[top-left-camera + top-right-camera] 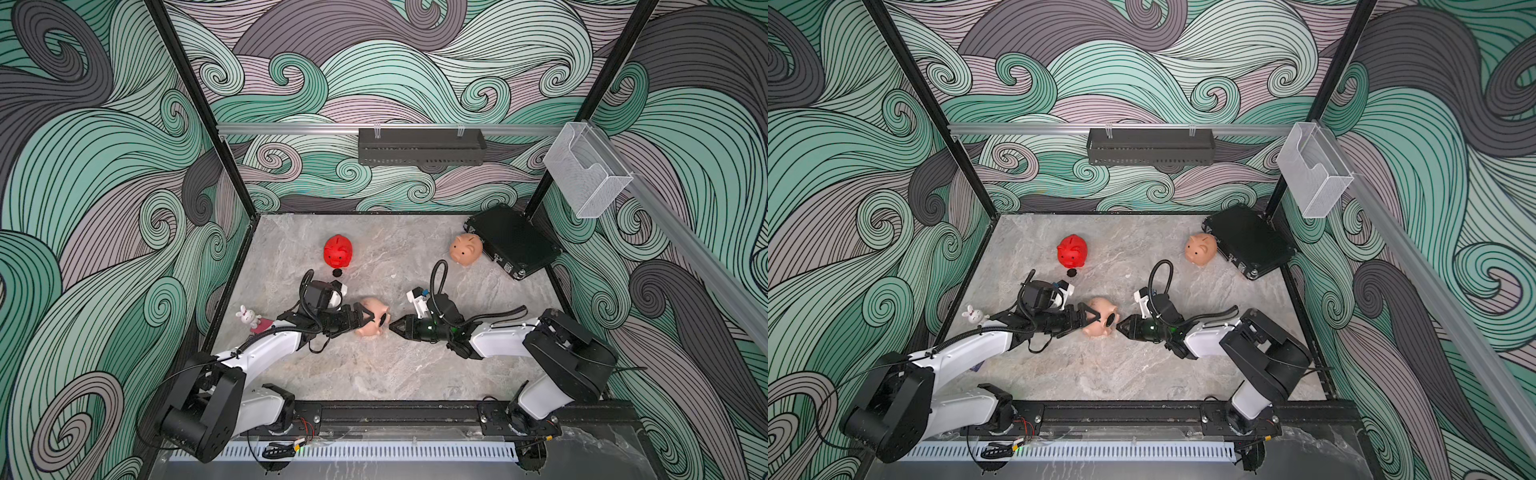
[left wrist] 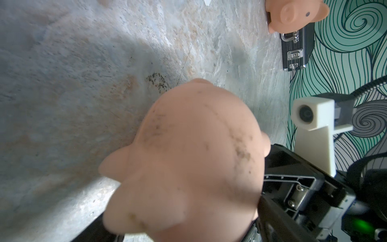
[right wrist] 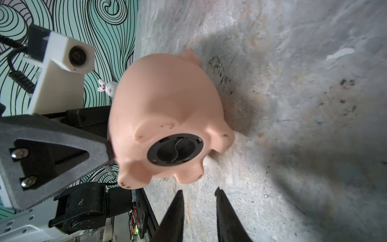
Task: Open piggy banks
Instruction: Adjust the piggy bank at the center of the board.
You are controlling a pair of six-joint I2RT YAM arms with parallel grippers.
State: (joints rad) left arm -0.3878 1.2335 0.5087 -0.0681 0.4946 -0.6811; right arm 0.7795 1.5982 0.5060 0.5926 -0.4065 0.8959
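A peach piggy bank (image 1: 372,308) lies on its side mid-table, its round black belly plug (image 3: 176,149) turned toward my right arm. My left gripper (image 1: 368,320) straddles its rear, and one finger (image 3: 100,150) presses the pig's flank. My right gripper (image 3: 199,189) hovers just short of the feet, its jaws a narrow gap apart and empty. A red piggy bank (image 1: 338,251) stands at the back left with a loose black plug (image 1: 337,272) in front of it. A second peach piggy bank (image 1: 466,248) stands upright at the back right.
A flat black case (image 1: 513,243) lies in the back right corner, touching the upright peach pig. A small white bunny figure (image 1: 248,318) sits at the left table edge beside my left arm. Black frame rails border the marble table (image 1: 374,374).
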